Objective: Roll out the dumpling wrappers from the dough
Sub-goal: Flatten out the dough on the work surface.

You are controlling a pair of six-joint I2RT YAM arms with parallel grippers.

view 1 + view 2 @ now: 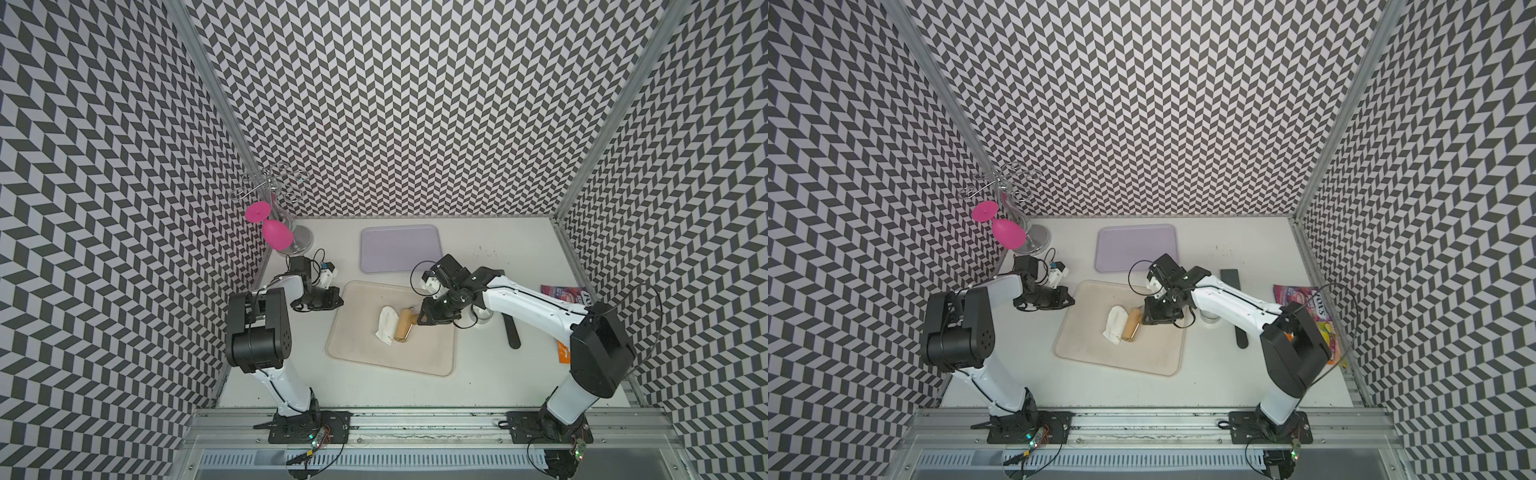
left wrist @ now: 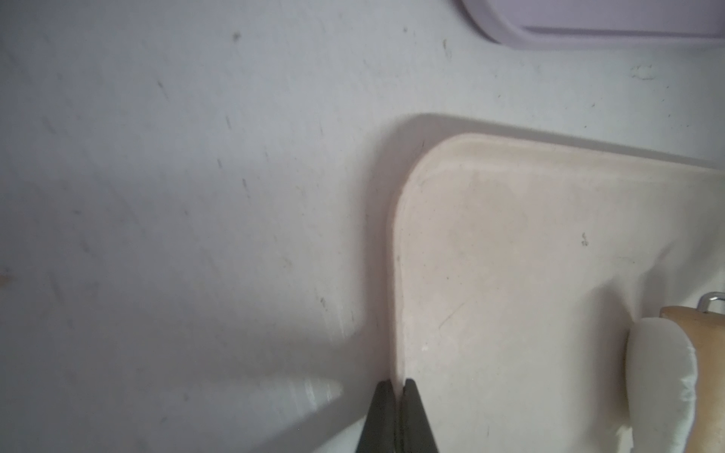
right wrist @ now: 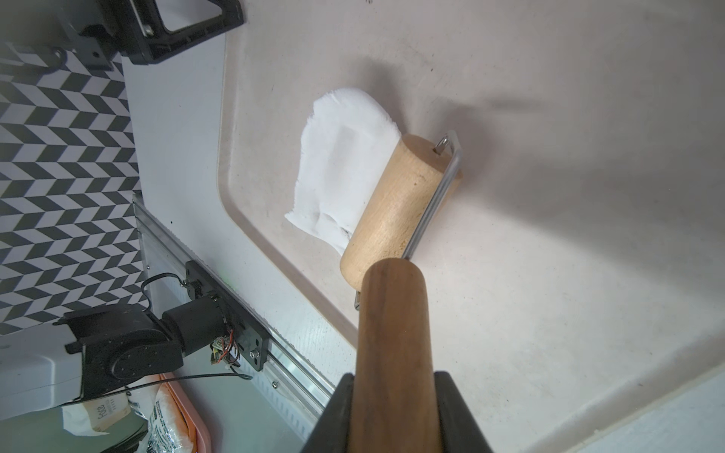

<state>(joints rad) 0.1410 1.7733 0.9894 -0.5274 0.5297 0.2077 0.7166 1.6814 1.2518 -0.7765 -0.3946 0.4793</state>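
The dough (image 1: 385,330) (image 1: 1114,324) is a thin, irregular white sheet in the middle of the beige tray (image 1: 357,357) (image 2: 510,243). A pale wooden roller (image 1: 403,329) (image 3: 396,204) lies on the dough's (image 3: 341,168) right edge. My right gripper (image 3: 394,378) (image 1: 420,318) is shut on the roller's dark wooden handle (image 3: 392,333). My left gripper (image 2: 397,382) (image 1: 337,300) is shut, with its tips at the tray's left rim near the far corner. Whether it pinches the rim I cannot tell. No dumpling wrappers are in view.
A lilac tray (image 1: 399,249) lies behind the beige one. A wire rack with a hanging pink glass (image 1: 276,235) stands at the back left. Under and beside the right arm are a metal ring (image 1: 1210,316), a black-handled tool (image 1: 512,332) and snack packets (image 1: 1304,299).
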